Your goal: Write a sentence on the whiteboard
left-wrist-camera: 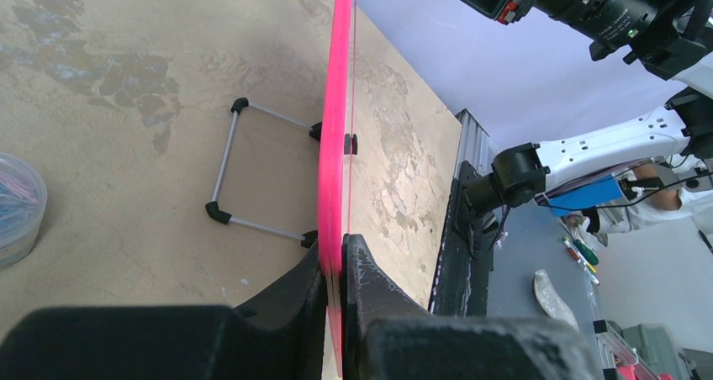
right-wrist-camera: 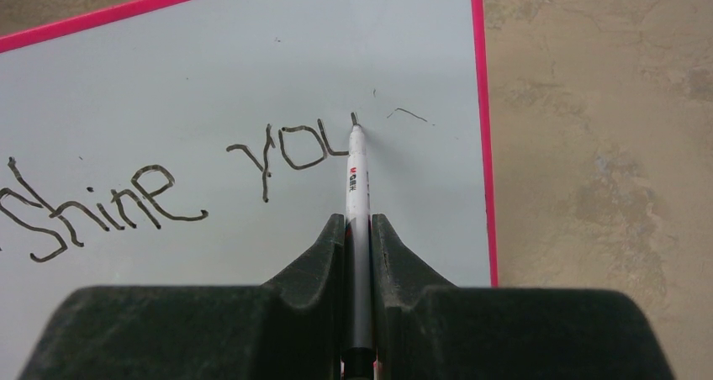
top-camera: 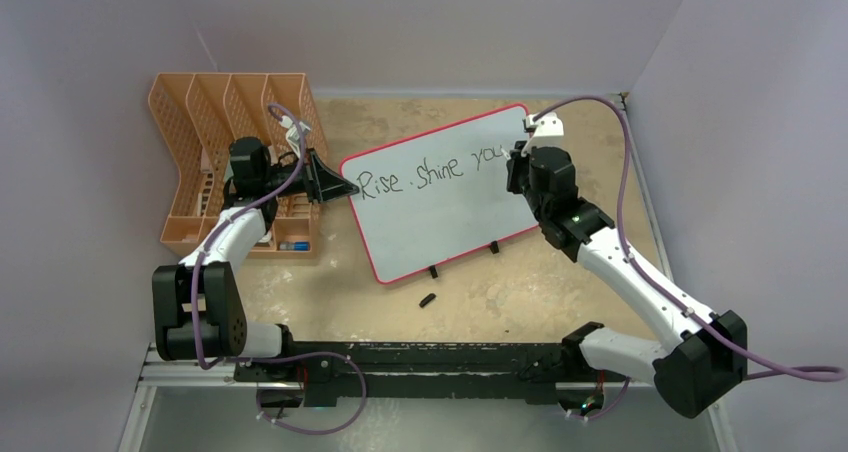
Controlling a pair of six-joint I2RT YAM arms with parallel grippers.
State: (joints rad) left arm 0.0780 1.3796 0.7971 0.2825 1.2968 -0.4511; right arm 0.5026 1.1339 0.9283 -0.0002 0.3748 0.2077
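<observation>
The whiteboard (top-camera: 440, 197) stands tilted mid-table on two black feet, with a pink rim. Its black lettering (top-camera: 425, 167) reads "Rise . shine you" in one line. My left gripper (top-camera: 335, 184) is shut on the board's left edge; in the left wrist view the pink rim (left-wrist-camera: 335, 145) runs between the fingers of that gripper (left-wrist-camera: 340, 258). My right gripper (top-camera: 520, 167) is shut on a white marker (right-wrist-camera: 357, 178), whose tip touches the board at the end of the "u" in "you" (right-wrist-camera: 290, 153). A short stray stroke lies to the right of the tip.
An orange mesh file rack (top-camera: 215, 152) stands at the back left, behind my left arm. A small black marker cap (top-camera: 427, 300) lies on the table in front of the board. A clear tub (left-wrist-camera: 17, 208) shows in the left wrist view. Walls close in on both sides.
</observation>
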